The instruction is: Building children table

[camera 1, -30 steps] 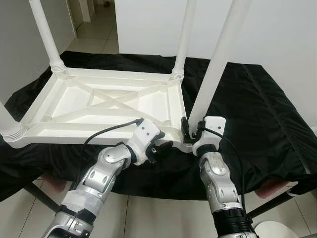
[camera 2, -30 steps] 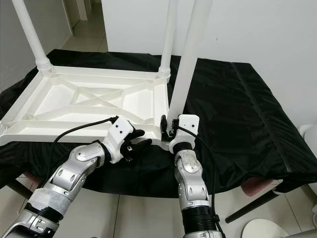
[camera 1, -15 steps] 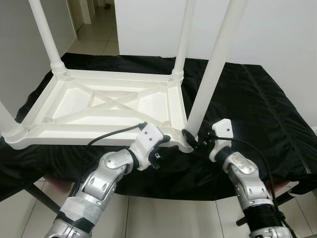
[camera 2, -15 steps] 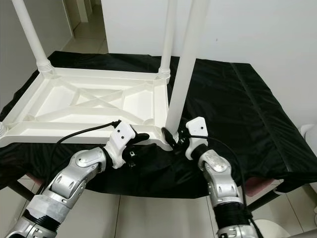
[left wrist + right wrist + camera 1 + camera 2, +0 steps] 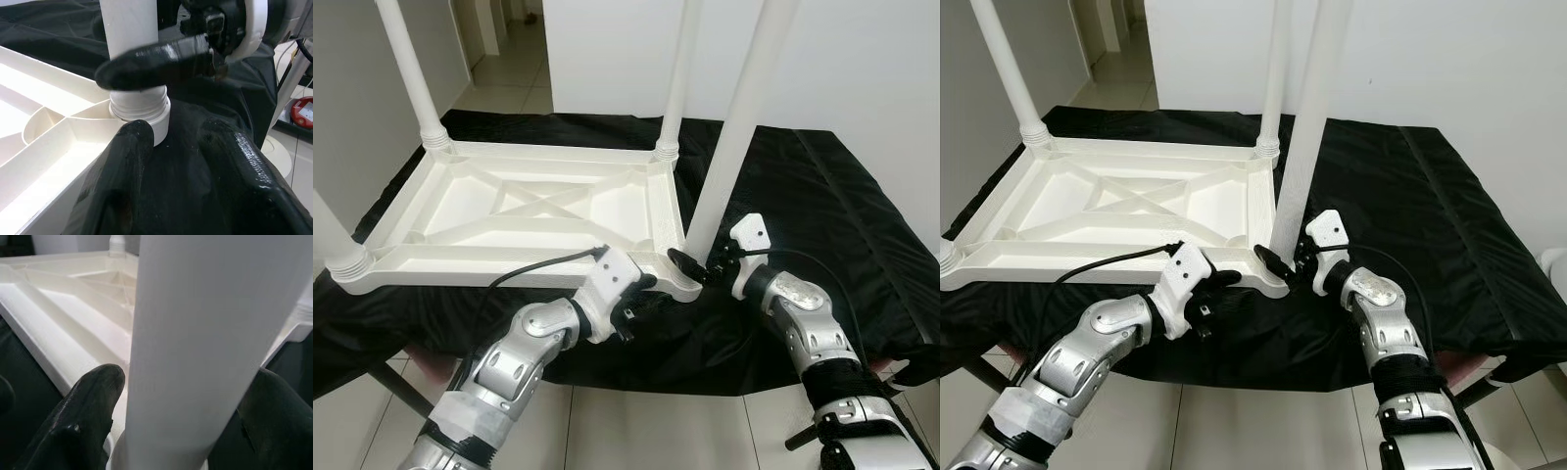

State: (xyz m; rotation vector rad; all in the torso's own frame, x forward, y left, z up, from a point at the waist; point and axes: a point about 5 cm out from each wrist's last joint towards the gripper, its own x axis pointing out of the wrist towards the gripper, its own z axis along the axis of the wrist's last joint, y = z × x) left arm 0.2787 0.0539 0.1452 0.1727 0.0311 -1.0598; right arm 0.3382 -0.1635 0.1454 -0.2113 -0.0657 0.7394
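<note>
Overhead, the upturned white table (image 5: 529,211) lies on the black-draped desk (image 5: 822,215); the right gripper (image 5: 697,266) stands open around the near-right leg (image 5: 729,147) at the near edge. Through the left wrist, the left gripper (image 5: 181,161) hangs released beside the leg's threaded collar (image 5: 139,108). Through the right wrist, fingers (image 5: 83,416) flank that leg.

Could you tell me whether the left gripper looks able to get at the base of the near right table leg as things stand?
Probably yes. The left gripper sits at the tabletop's near corner, fingers open toward the leg's threaded collar, but the right gripper straddles that leg just above, leaving little room.
</note>
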